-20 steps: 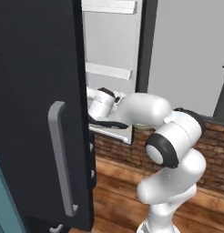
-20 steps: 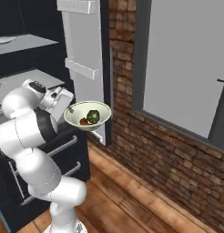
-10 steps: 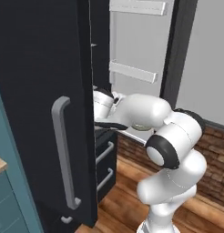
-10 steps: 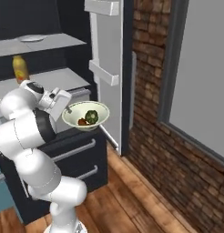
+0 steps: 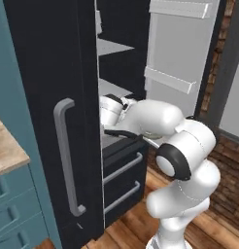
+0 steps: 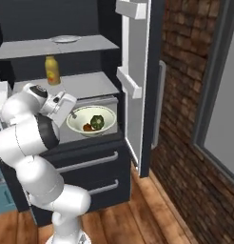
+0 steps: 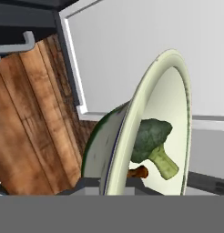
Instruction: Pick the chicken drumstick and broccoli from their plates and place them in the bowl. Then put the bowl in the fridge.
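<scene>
We have the bowl in our end effector, which is clamped tight on the rim at the side nearest the arm. The broccoli and the chicken drumstick both lie inside it, touching or nearly so. The bowl hangs in front of the open fridge, over the floor, short of the front edge of the grey shelf that sits over the drawers.

In the hand view the rim of the bowl runs edge-on from our fingertips, and the broccoli rests above the drumstick against the inner wall.

The step in hand, as we judge it, is setting the bowl on a shelf. To do it well we should keep the bowl level, since a one-sided rim grip lets the far side dip. We should carry it inward past the shelf's front edge before lowering, staying clear of the yellow bottle near the shelf's back left. We should let go only once the base rests flat. The open door stands close on the right, so a straight path in seems safest.
</scene>
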Motion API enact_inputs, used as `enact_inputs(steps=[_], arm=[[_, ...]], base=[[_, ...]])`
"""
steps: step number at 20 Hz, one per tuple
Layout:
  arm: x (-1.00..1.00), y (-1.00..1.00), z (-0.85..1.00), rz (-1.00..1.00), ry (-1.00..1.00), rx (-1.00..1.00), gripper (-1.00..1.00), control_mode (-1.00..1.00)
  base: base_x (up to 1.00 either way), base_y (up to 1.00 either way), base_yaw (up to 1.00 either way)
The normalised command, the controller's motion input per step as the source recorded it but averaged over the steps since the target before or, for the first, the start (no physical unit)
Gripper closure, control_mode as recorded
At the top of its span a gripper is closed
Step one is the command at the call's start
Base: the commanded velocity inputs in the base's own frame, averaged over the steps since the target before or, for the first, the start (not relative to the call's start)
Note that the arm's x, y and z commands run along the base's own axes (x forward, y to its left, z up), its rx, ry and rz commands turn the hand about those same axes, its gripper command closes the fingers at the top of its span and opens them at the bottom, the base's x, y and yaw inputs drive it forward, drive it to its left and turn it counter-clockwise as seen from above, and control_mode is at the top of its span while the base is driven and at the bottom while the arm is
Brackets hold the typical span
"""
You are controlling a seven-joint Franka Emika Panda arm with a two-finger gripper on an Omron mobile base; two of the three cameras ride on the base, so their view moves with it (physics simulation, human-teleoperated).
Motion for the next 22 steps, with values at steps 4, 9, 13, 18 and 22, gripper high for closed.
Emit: enact_inputs(steps=[4,9,13,18,22], arm=[[0.00,0.00,0.00,0.00,0.00,0.00,1.00,1.00],[0.00,0.00,0.00,0.00,0.00,0.00,1.00,1.00],[0.00,0.00,0.00,0.00,0.00,0.00,1.00,1.00],[0.00,0.00,0.00,0.00,0.00,0.00,1.00,1.00],[0.00,0.00,0.00,0.00,0.00,0.00,1.00,1.00]], base=[[0.28,-0.32,0.41],[0.27,-0.33,0.41],[0.26,-0.36,0.38],[0.26,-0.40,0.32],[0.26,-0.44,0.28]])
